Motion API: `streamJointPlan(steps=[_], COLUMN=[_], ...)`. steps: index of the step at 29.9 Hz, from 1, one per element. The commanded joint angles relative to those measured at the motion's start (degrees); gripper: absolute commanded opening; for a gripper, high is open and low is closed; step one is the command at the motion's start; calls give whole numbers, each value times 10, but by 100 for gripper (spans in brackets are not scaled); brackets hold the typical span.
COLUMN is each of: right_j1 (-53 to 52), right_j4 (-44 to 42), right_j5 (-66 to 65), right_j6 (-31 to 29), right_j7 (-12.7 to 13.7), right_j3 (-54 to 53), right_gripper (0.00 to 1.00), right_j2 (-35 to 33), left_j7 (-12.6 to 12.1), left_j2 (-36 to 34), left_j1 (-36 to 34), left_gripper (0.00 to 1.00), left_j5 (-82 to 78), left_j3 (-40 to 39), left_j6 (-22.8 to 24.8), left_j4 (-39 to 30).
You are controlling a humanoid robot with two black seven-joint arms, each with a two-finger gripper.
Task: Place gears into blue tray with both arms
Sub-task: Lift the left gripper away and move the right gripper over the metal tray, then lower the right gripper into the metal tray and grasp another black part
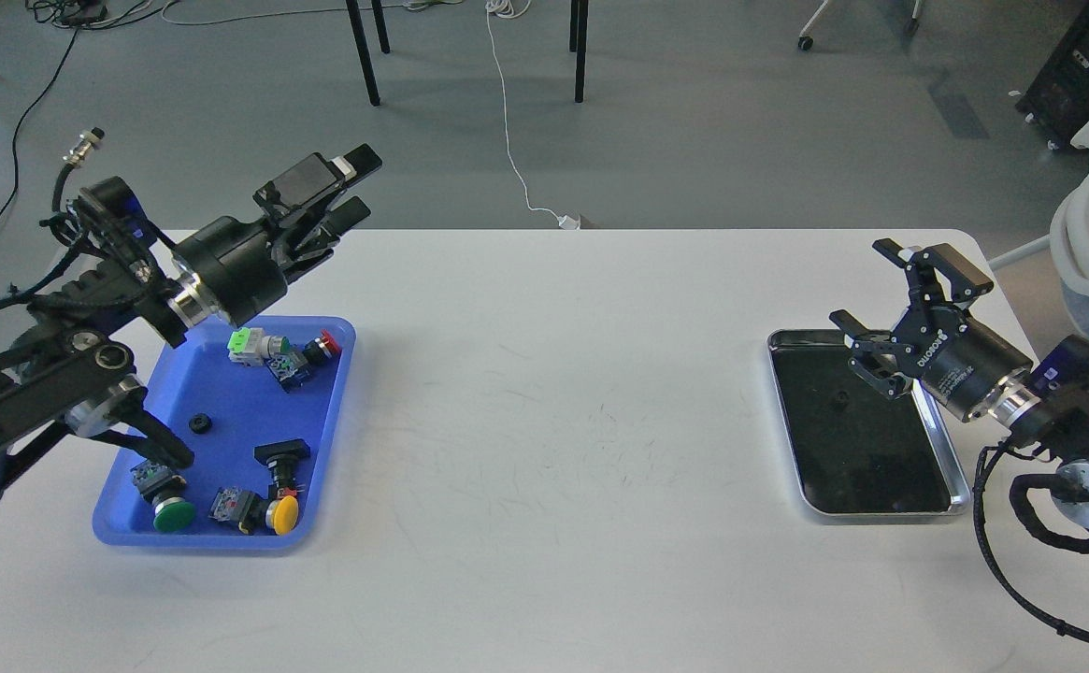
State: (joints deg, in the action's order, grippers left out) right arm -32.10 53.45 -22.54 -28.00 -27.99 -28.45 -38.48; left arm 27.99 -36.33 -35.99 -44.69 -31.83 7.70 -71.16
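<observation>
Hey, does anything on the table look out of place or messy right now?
Nothing looks spilled or damaged. The blue tray is a jumble, though: one gear lies among push-button switches tipped at all angles. A small dark piece, possibly another gear, sits in the steel tray.
</observation>
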Motion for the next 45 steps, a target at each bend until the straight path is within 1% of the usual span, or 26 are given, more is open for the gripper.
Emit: streamJointPlan(steps=[1, 2, 4, 5, 7, 11, 13, 15, 19, 25, 27, 33, 34, 36, 37, 43, 45], right_j1=[-51, -68, -102, -123, -170, -292, -346, -378, -407, -403, -403, -399, -398, -394, -391, -383, -380], right_j4=[12, 21, 44, 52, 54, 52, 43, 25, -16, -105, -108, -121, -121, -120, -121, -127, -130], right_j5=[-144, -184, -247, -281, -359, -529, -592, -627, -653, -658, -657, -655, -654, -654, -654, -654, -654], right_j6=[0, 0, 0, 0, 0, 0, 0, 0, 4, 73, 87, 90, 90, 89, 89, 90, 90], right_j7=[0, 0, 0, 0, 0, 0, 0, 0, 0, 0, 0, 0, 0, 0, 0, 0, 0], right_j3=[22, 32, 55, 73, 115, 235, 297, 341, 442, 567, 575, 580, 582, 583, 586, 594, 594], right_gripper=[97, 97, 97, 97, 97, 97, 97, 97, 97, 95, 93, 90, 87, 77, 75, 69, 69], right_j2=[-33, -44, -67, -81, -99, -103, -101, -95, -21, 60, 70, 89, 90, 93, 97, 101, 102], left_j7=[0, -14, -55, -68, -79, -80, -80, -80, -80, -81, -81, -81, -81, -81, -81, -81, -81], left_j2=[67, 83, 107, 116, 124, 133, 131, 130, 130, 131, 133, 131, 131, 131, 131, 131, 132], left_j1=[79, 95, 119, 130, 146, 154, 160, 160, 161, 162, 162, 160, 160, 159, 159, 159, 159], left_gripper=[98, 98, 98, 98, 98, 98, 98, 98, 98, 98, 98, 98, 98, 98, 98, 98, 98], left_j5=[9, 10, 17, 24, 39, 54, 54, 54, 54, 52, 52, 52, 52, 52, 52, 52, 52], left_j3=[-109, -131, -163, -177, -196, -214, -218, -222, -224, -224, -224, -223, -224, -224, -224, -224, -224], left_j6=[6, 7, 7, 8, 14, 24, 31, 34, 35, 35, 35, 39, 43, 47, 48, 49, 49], left_j4=[1, 1, 2, 2, 3, 3, 3, 3, 3, 1, 1, 1, 1, 1, 1, 1, 1])
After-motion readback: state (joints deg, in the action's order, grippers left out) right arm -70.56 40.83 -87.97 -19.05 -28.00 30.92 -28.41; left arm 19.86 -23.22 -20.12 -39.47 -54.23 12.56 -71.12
